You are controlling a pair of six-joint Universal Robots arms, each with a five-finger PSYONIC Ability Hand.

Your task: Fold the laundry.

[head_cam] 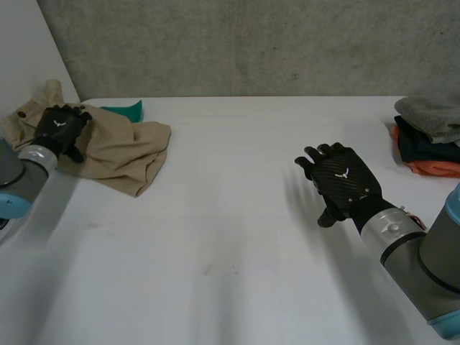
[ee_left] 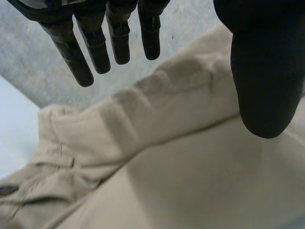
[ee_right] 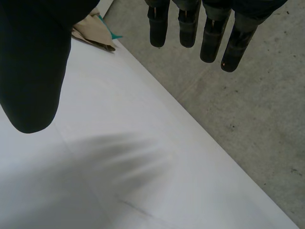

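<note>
Both hands look open to me, fingers straight, gripping nothing. My left hand (head_cam: pixel 61 129) sits over the crumpled beige cloth (head_cam: pixel 122 154) at the table's (head_cam: pixel 215 237) far-left corner (a teal cloth (head_cam: pixel 123 110) peeks out behind it). My right hand (head_cam: pixel 341 180) hangs above bare table, well apart from it.

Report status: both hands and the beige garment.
Left hand open over the beige garment. Right hand open above the table. Garment crumpled, not yet folded. Clothes stack at right edge, clear of both.
</note>
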